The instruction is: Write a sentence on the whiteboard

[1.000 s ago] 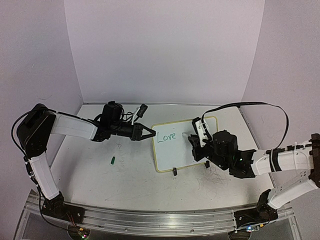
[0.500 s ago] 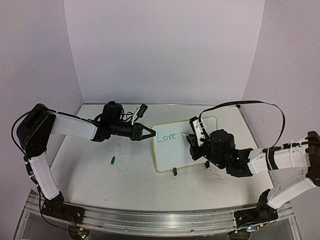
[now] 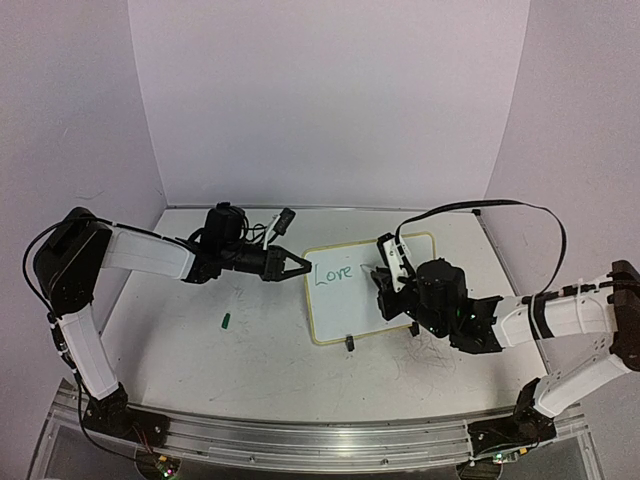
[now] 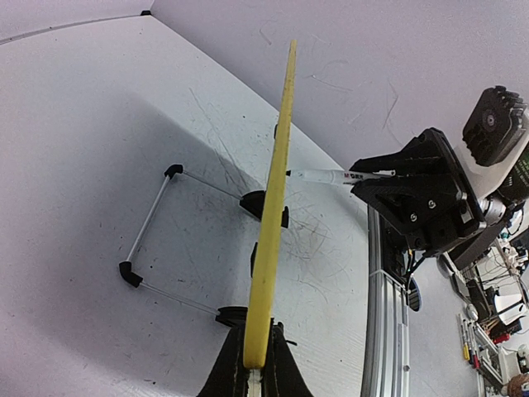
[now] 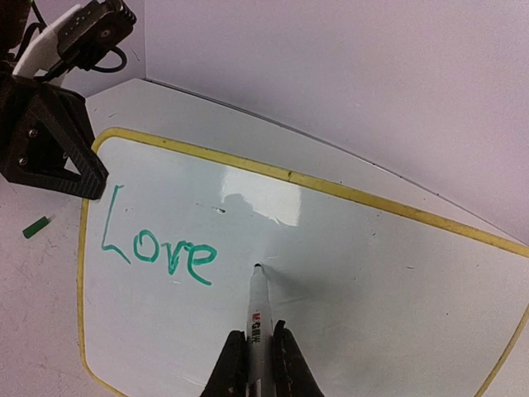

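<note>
**Findings, left to right.**

- A small green piece [image 3: 227,320], probably the marker's cap, lies loose on the table [image 3: 250,380], well apart from the work.
- The left gripper [image 3: 297,265] is clenched on the left edge of the whiteboard [image 3: 350,305].
- The board stands propped on its wire stand [image 4: 153,223], right of the table's centre, between the two arms.
- "Love" [image 5: 157,252] is written in green at the board's upper left; the rest is blank.
- The right gripper [image 5: 252,351] is clamped on the marker [image 5: 255,310]. The tip is at the surface just right of the word, but contact cannot be confirmed.

**Risks noted.**

- Excess tip pressure could push the board back or twist it in the left grip, which holds one edge only.
- Too light a touch would likely leave gaps in the strokes.
- A marker slipping in the jaws would skew the letters.
- Starting too near "Love" would run the words together.
</note>
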